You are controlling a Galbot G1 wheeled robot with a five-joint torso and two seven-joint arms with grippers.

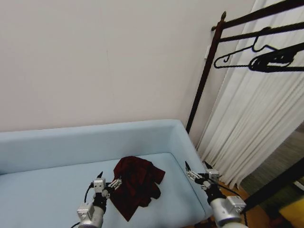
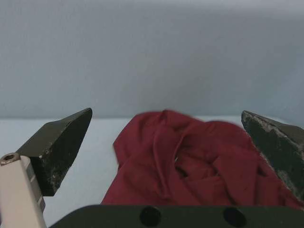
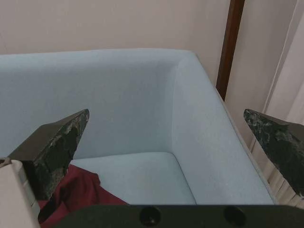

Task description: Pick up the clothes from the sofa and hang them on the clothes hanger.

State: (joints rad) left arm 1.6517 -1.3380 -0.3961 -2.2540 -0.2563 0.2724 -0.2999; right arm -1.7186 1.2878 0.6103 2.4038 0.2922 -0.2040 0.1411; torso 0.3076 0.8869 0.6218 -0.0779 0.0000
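Head view: crumpled maroon garment [image 1: 137, 185], smooth sofa [image 1: 57, 147].

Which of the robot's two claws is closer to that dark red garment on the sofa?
Left. The left gripper hovers open at the edge of the red garment on the sofa. The right gripper, also open, is off to its right by the armrest, apart from it.

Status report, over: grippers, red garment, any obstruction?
Left gripper open, facing red garment. Right gripper open, beside sofa armrest. Garment crumpled on seat, ungripped. Nothing blocking.
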